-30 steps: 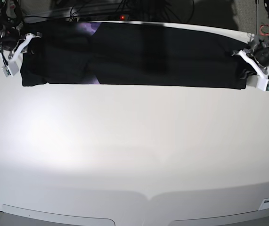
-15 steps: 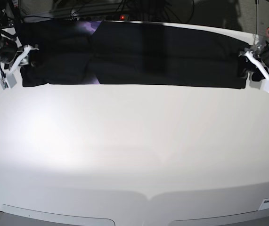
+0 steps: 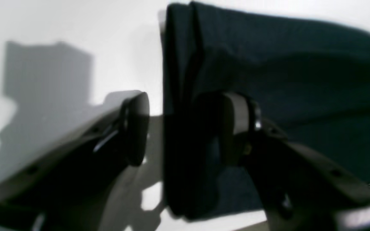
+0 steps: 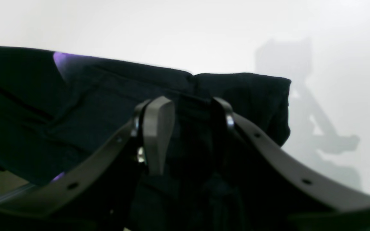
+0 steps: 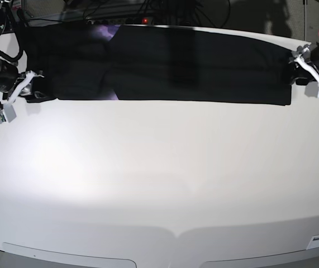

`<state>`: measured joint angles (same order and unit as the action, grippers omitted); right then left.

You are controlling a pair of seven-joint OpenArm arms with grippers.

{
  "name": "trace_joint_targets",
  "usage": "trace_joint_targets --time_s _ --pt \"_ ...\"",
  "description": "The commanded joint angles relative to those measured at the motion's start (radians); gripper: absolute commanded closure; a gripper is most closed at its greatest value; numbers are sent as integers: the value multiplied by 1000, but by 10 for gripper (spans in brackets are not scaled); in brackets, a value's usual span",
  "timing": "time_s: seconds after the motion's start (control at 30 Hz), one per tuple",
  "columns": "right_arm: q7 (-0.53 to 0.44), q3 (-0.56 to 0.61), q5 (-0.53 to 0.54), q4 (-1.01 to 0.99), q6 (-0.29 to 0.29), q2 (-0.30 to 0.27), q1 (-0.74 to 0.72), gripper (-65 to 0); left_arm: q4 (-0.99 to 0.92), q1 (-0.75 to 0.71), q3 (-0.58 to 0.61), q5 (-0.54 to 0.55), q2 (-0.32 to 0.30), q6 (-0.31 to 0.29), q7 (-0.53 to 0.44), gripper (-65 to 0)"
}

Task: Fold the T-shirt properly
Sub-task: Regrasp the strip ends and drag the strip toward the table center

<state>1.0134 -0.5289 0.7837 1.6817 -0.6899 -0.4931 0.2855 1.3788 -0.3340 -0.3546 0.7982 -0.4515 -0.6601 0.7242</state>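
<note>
The black T-shirt [image 5: 193, 67] lies folded into a long strip across the far part of the white table, with a bit of purple print [image 5: 106, 33] showing near its left end. My right gripper [image 5: 29, 84] is at the strip's left end. In the right wrist view the right gripper [image 4: 189, 134] is part open over bunched black cloth [image 4: 75, 112]. My left gripper [image 5: 296, 70] is at the strip's right end. In the left wrist view the left gripper [image 3: 185, 128] is open, with the shirt's edge [image 3: 300, 64] between the jaws and one pad clear of the cloth.
The white table [image 5: 159, 178] stretches from the shirt to the front edge. Dark cables and gear [image 5: 142, 11] lie just behind the table's far edge. Both arms stand at the table's far corners.
Both grippers have moved outward from the shirt's ends, the right one down and to the base view's left, the left one up and to its right. The strip's left lower corner has bunched a little.
</note>
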Motion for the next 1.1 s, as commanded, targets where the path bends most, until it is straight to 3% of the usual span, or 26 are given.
trace_joint_targets --time_s 0.0,0.13,0.23,0.3,0.4,0.6,0.7,0.93,1.07 --pt "-29 -8 13 12 -8 -19 -9 -235 -16 8 -6 44 -16 -34 39 -330" --pt "-67 -8 18 12 -8 -20 -9 -235 -86 30 -6 203 -14 -38 142 -330" --pt "-67 -8 48 12 -8 -20 -12 -235 -90 30 -6 226 -14 -38 150 -294" --pt "-66 -8 69 12 -8 -19 -16 -235 -90 30 -6 225 -14 -38 150 -208" --pt "-64 -8 92 12 -8 -20 -23 -235 -90 29 -6 224 -14 -38 143 0" --pt "-57 -4 136 12 -8 -18 -25 -235 -90 38 -6 222 -18 -38 11 0" --pt "-45 21 197 13 -8 -19 -25 -235 -90 71 -6 151 -30 -32 -24 0" --pt "-82 170 218 12 -8 -19 -25 -235 -90 156 -6 -27 -101 163 -93 0" --pt "-139 269 172 12 -8 -16 -37 -235 -90 166 -6 -39 -161 217 -77 0"
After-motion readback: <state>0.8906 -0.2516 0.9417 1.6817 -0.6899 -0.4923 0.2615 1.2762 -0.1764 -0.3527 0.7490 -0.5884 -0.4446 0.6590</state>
